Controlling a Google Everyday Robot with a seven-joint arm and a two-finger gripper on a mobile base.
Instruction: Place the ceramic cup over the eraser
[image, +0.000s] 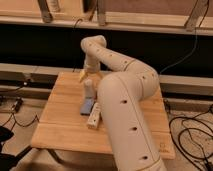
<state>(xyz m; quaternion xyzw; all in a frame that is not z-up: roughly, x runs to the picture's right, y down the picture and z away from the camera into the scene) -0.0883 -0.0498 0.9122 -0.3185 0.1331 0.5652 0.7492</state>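
The ceramic cup (89, 89) is a small whitish-grey cup standing on the wooden table (60, 120) near its far middle. My gripper (89, 76) hangs straight above the cup, a little clear of its top, at the end of the white arm (125, 100), which reaches in from the lower right. The gripper does not touch the cup. The striped eraser does not show in this view; the cup or the arm may hide it.
A flat blue block (87, 106) lies just in front of the cup. A cream oblong bottle-like thing (94, 116) lies in front of that, against the arm. Cables (192, 135) lie on the floor at the right. A dark shelf wall stands behind the table.
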